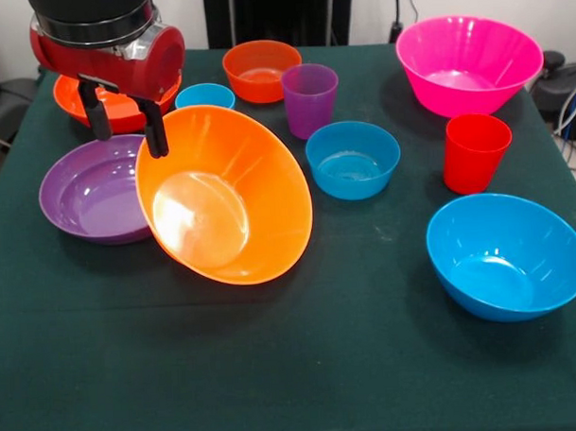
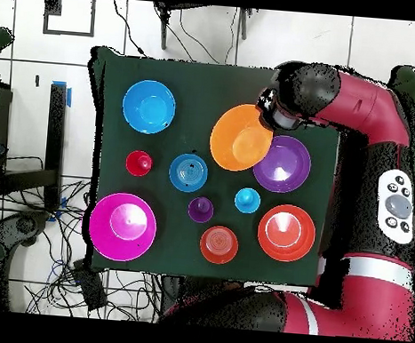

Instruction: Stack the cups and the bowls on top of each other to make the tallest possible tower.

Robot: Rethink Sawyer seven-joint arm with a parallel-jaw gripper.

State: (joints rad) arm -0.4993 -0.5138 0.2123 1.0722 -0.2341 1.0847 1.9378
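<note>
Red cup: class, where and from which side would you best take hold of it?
The red cup stands upright, mouth up, apart from the blue bowls. Probably best to come straight down and pinch its thin rim, one finger inside and one outside; the tapered wall could slip in a side grip.

A lab: tiled floor (image 2: 204,36), loose cables (image 2: 70,266), cloth-covered table (image 1: 274,367).
</note>
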